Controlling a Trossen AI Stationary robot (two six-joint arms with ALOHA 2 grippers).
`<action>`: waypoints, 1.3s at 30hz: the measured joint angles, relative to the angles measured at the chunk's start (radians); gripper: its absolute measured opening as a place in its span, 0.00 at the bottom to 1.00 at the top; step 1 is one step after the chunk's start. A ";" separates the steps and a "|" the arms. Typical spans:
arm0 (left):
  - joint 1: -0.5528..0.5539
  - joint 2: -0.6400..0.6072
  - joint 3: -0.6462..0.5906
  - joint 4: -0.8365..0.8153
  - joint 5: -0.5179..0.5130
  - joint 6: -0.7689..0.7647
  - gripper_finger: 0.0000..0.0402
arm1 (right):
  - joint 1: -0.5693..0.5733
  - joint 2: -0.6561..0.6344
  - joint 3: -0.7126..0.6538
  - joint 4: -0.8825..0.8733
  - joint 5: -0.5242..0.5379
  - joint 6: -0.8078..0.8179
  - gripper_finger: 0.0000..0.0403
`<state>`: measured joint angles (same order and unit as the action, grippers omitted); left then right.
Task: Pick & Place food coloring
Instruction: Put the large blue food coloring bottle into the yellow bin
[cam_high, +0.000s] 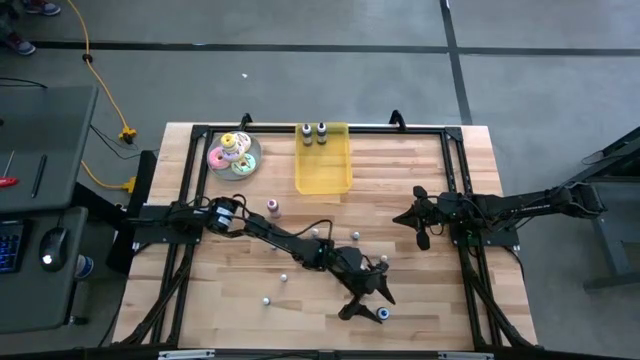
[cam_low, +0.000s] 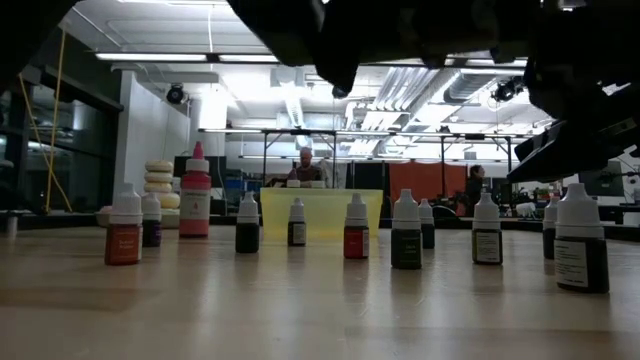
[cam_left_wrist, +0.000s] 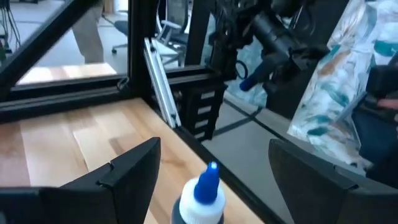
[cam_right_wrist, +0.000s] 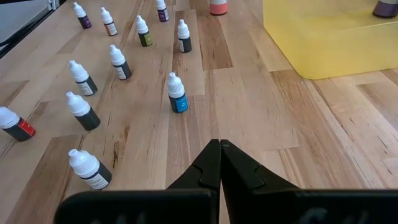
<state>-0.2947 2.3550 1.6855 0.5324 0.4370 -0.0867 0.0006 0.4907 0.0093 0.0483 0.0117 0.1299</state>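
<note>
1. We find the left gripper (cam_high: 372, 304) spread wide around the small dark blue-capped dropper bottle (cam_left_wrist: 200, 200) near the wooden table's (cam_high: 420, 300) front edge.
2. We judge it light, rigid, slippery and tippable; grip the body below the cap.
3. The right gripper (cam_right_wrist: 219, 163) waits, pressed together.

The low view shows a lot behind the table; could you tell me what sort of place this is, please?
Probably a robotics lab or workshop: exposed ceiling ducts, strip lights, and people at benches beyond the wooden table.
</note>
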 joint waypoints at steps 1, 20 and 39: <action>0.000 0.000 -0.003 -0.004 0.000 0.004 0.73 | 0.000 0.000 0.000 0.000 0.000 0.000 0.00; 0.000 0.000 -0.006 -0.109 -0.081 0.084 0.73 | 0.000 0.000 0.000 0.000 0.000 0.000 0.00; -0.021 0.000 -0.006 -0.117 -0.115 0.172 0.73 | 0.000 0.000 0.000 0.000 0.000 0.000 0.00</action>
<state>-0.3161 2.3554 1.6791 0.4152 0.3223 0.0856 0.0006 0.4904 0.0093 0.0483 0.0117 0.1299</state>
